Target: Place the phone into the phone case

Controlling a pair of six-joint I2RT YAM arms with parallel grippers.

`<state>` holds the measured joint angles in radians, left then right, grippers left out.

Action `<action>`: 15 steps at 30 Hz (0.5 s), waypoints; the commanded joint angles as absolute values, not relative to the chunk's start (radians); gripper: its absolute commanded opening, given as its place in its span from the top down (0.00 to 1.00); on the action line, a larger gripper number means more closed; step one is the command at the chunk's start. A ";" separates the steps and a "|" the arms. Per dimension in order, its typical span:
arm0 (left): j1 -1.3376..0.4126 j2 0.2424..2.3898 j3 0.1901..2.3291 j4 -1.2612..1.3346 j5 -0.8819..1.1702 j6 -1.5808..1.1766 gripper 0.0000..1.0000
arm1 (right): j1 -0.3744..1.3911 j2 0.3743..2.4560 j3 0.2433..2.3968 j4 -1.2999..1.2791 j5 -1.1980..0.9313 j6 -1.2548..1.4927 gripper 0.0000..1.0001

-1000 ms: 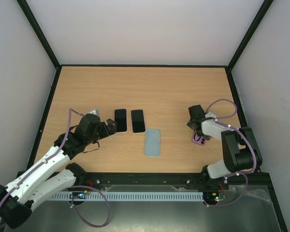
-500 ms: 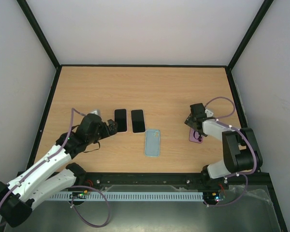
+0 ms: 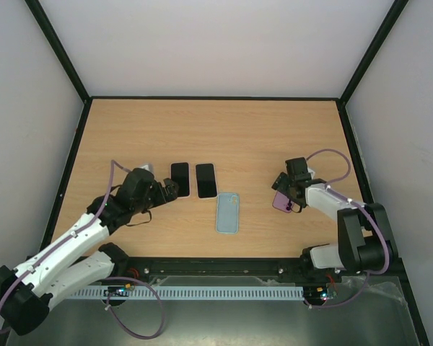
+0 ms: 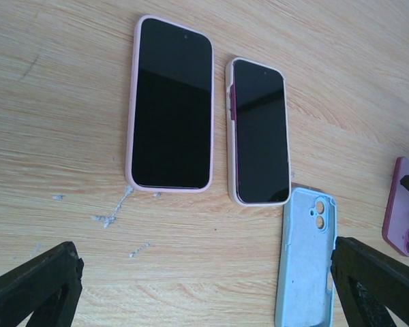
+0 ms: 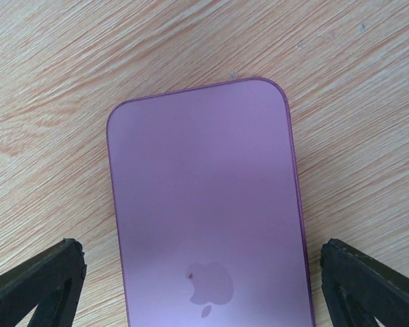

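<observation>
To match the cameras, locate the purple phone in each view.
Top external: purple phone right of centre.
Left wrist: right edge, partly shown.
Right wrist: centre, back up.
Shared landmark: light blue case, top and left wrist only; wooden table in all.

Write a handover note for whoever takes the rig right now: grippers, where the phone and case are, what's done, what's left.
Left gripper: open, empty, near the pink-cased phone and the pale-cased phone.
Right gripper: open, straddling the purple phone, not clamped on it.
Purple phone: back up on the table, right side.
Light blue case: empty, flat, near the middle.
Done: nothing seated yet.
Left: grip the phone, carry it to the case, press it in.
</observation>
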<state>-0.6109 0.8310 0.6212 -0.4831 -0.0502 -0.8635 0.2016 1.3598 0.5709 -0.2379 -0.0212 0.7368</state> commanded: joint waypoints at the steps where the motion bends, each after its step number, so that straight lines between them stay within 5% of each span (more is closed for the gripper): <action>1: -0.607 0.844 0.613 -0.472 -0.019 -0.863 0.01 | 0.204 1.396 0.541 -0.320 -0.003 0.744 0.09; 15: -0.605 0.852 0.622 -0.488 -0.021 -0.875 0.01 | 0.219 1.516 0.590 -0.343 0.008 0.710 0.17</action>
